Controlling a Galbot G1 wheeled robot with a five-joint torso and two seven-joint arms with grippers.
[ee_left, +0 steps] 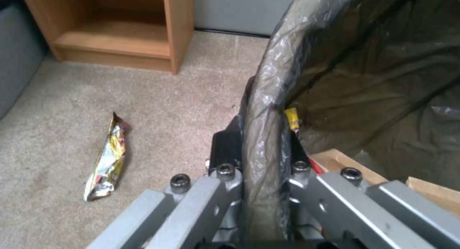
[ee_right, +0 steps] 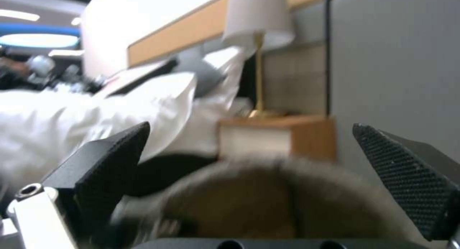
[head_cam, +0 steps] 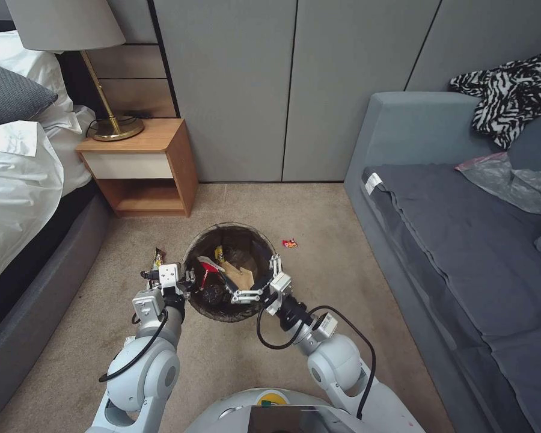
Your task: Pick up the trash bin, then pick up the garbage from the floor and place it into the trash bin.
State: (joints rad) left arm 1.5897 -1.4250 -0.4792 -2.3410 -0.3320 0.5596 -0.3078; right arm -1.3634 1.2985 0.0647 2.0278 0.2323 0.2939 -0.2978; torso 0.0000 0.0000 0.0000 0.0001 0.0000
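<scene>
Clamping the bin (head_cam: 229, 240) rim, the left gripper (head_cam: 189, 282) holds firm. Right gripper (head_cam: 261, 282) gapes wide above the bin. A wrapper (ee_left: 107, 159) lies beside it.

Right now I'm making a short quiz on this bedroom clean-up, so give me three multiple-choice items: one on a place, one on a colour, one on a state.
1. Where does the yellow snack wrapper lie?
A. on the sofa
B. on the carpet on the bin's left side
C. on the nightstand

2. What colour is the small wrapper on the carpet on the bin's right side, farther away?
A. red
B. blue
C. green

3. How does the left gripper stand?
A. open above the carpet
B. resting on the bed
C. shut on the bin's rim

Answers: 1 B, the yellow snack wrapper lies on the carpet by the trash bin. 2 A, the small wrapper is red. 3 C, the left gripper has its fingers on either side of the lined rim; the right gripper is open over the bin's mouth.
</scene>
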